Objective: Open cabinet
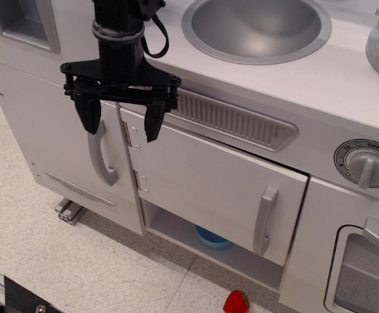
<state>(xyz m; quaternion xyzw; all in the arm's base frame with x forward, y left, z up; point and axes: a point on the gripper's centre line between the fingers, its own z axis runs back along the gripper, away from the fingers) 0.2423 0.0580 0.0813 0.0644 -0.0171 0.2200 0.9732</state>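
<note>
The cabinet's wide light-grey door (209, 179) sits below the counter, hinged on its left with two small hinges (129, 134). Its short vertical loop handle (265, 218) is at its right edge. The door stands slightly ajar: a dark gap shows along its top right, and a white shelf (176, 228) shows under it. My black gripper (121, 124) hangs open in front of the door's hinge side, far left of the handle. One finger (88, 117) is over the neighbouring narrow door, the other (153, 124) over the cabinet door's upper left corner. It holds nothing.
A tall narrow door with a long curved handle (101, 153) is left of the cabinet. A blue bowl (212, 238) lies inside on the shelf. A red strawberry (237, 302) lies on the floor. The sink (257, 26), vent grille (231, 120), dial (366, 166) and oven door (365, 274) are nearby.
</note>
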